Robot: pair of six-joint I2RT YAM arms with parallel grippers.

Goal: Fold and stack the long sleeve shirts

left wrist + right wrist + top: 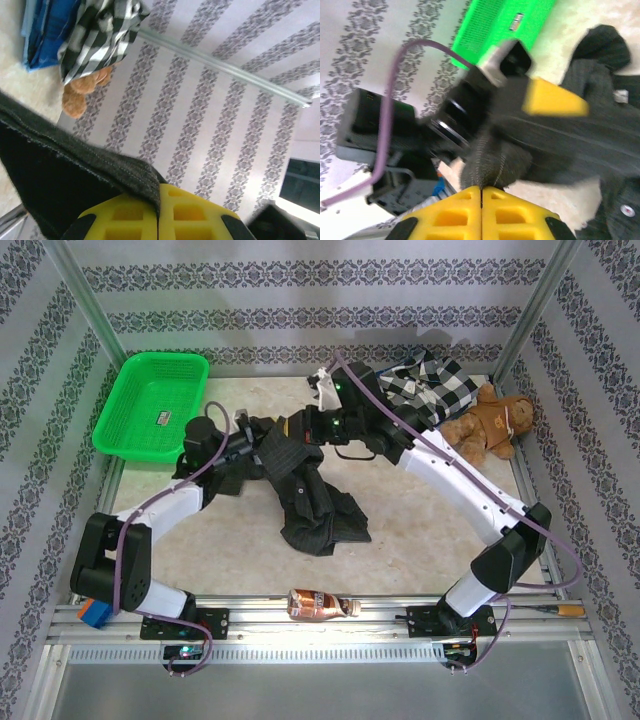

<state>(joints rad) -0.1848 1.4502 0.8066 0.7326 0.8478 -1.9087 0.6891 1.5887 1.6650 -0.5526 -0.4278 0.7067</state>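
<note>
The dark charcoal shirt is lifted at its upper edge and hangs crumpled down onto the table's middle. My left gripper is shut on one part of that edge, and its yellow fingers pinch a seam of the charcoal shirt. My right gripper is starting to open at the edge just to the right, with a fold of the charcoal shirt at its fingertips. The two grippers are close together. The black-and-white checked shirt lies bunched at the back right. A blue garment lies beside the checked shirt.
A brown teddy bear sits at the right edge by the checked shirt. A green basket stands at the back left. A brown bottle lies on the front rail between the arm bases, and a screwdriver lies at the front right.
</note>
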